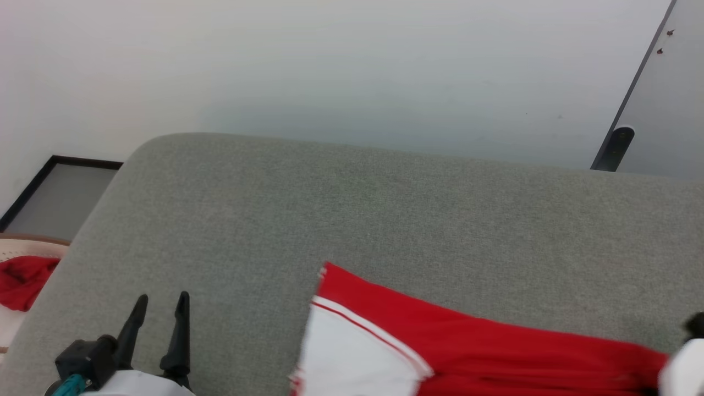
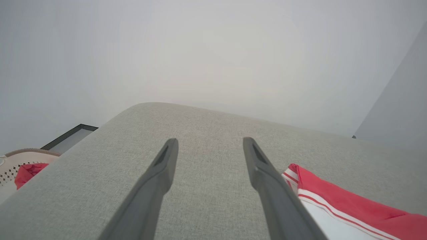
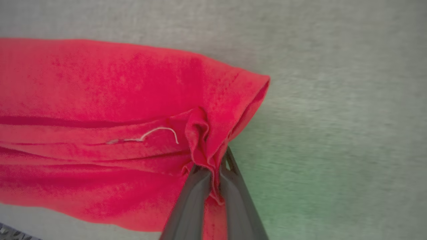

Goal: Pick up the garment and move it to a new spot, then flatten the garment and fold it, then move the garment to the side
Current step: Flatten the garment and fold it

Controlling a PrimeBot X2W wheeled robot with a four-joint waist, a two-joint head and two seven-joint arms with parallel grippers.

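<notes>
Garment (image 1: 495, 341): red with white, stripe-trimmed sleeve, lying on the near right part of the grey upholstered surface (image 1: 330, 209). Right pincer (image 3: 213, 166): clenched on a bunched fold at the garment's red edge, fingers pressed together, low over the surface. Left pincer (image 1: 163, 300): released, fingers spread, grasping nothing, pointing across the surface's near left part. Plain red cloth (image 1: 22, 280) in pale basket (image 1: 27, 247), off the surface's left edge.

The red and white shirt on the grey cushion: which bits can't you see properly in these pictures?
- Head view: the red-and-white jersey shirt runs off the bottom edge, so most of it is cut off.
- Right wrist view: the pinched fold covers one fingertip of the right gripper.
- Left wrist view: the grey fabric cushion hides part of the small red cloth in the pale basket.
</notes>
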